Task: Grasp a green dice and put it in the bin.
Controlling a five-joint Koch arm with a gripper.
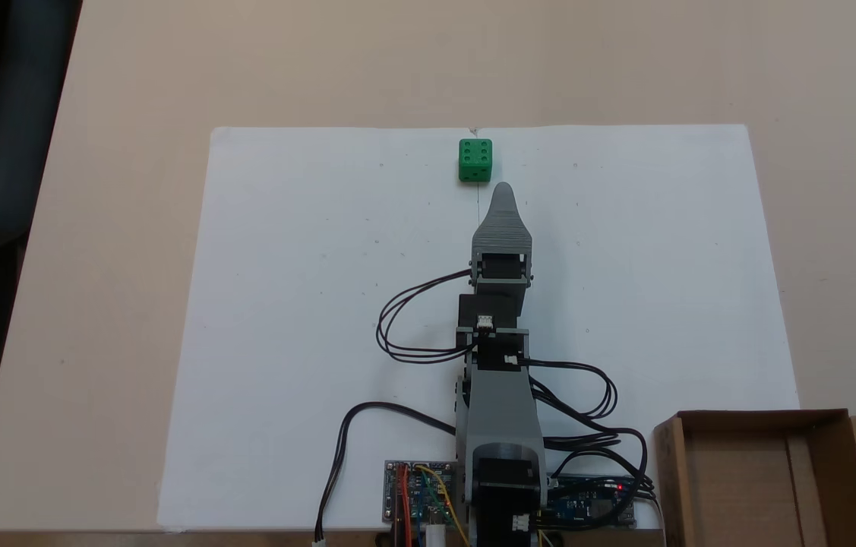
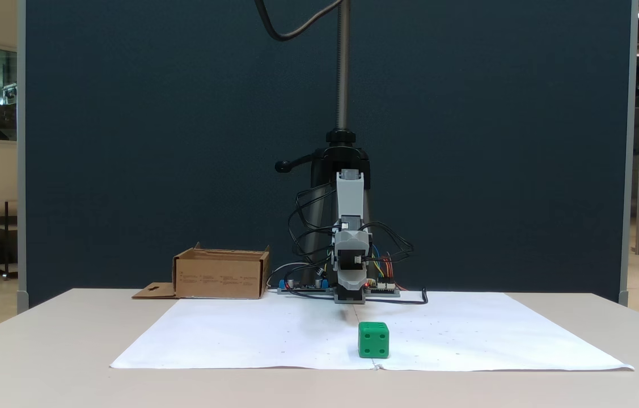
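white paper sheet (image 1: 306,304) on beige table (image 1: 131,114) (dark blue partition (image 2: 155,141) behind), circuit boards (image 1: 416,494)

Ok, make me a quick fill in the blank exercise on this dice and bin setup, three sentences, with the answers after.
1. The green dice rests on a sheet of ____ paper.
2. The top face of the dice shows ____ pips.
3. The bin is made of brown ____.

Missing words: white; six; cardboard

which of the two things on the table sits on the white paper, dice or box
The green dice sits on the white paper, near its far edge; the cardboard bin stands off the sheet's corner.
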